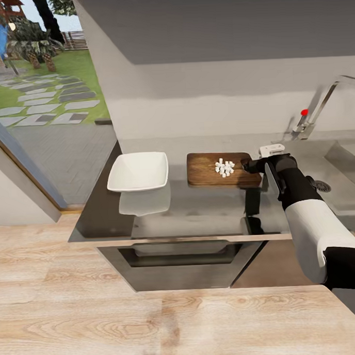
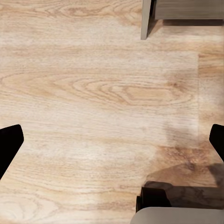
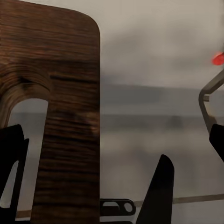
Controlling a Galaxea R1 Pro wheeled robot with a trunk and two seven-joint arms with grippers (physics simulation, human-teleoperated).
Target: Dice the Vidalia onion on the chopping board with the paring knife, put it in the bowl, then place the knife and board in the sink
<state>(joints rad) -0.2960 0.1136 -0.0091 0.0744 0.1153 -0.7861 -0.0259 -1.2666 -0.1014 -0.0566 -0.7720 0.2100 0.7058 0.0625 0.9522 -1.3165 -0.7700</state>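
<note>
Head view, right hand [image 1: 248, 165] gripping chopping board [image 1: 208, 171]

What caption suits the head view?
Right tool at the chopping board's handle end, diced onion on it, white bowl beside.

No text, label, brand, number or sign can be read anywhere in these pictures
</note>
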